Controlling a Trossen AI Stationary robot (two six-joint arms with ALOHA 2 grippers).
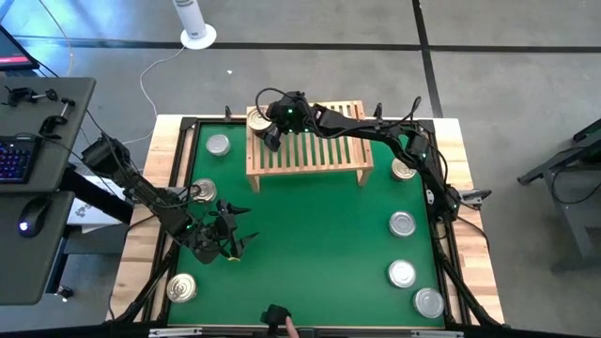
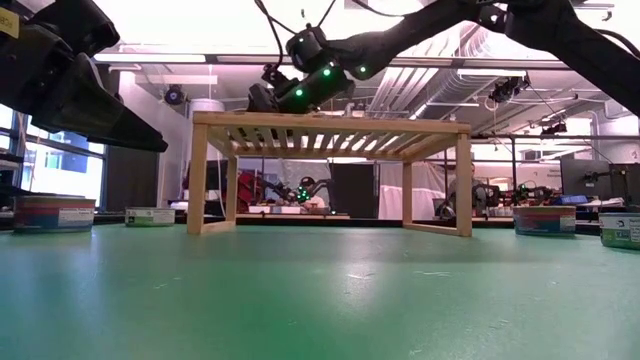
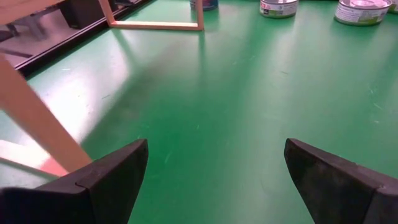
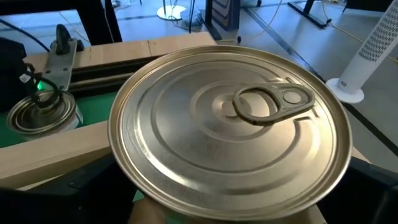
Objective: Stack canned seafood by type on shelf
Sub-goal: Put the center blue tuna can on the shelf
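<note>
Green mat (image 1: 310, 235): seven tins; eighth tin (image 1: 257, 119) on shelf (image 1: 319, 150). Right tool (image 1: 270, 131) wide around it; left tool (image 1: 225, 235) wide, empty.

Polished grey concrete floor (image 1: 488, 75) all around, with dark seam lines crossing it. There's a white tower fan (image 1: 194, 21) standing on a round base, its white cord (image 1: 150, 70) trailing across the floor. Off to one side sits a dark desk (image 1: 38, 188) with a backlit keyboard (image 1: 13, 158) and a mouse (image 1: 30, 218). Looking across the room it's a big open lab: bright ceiling lights (image 2: 200, 25), exposed ducts (image 2: 470, 85), windows (image 2: 60, 160) on one wall, and monitors (image 2: 585, 180) on benches further back.
</note>
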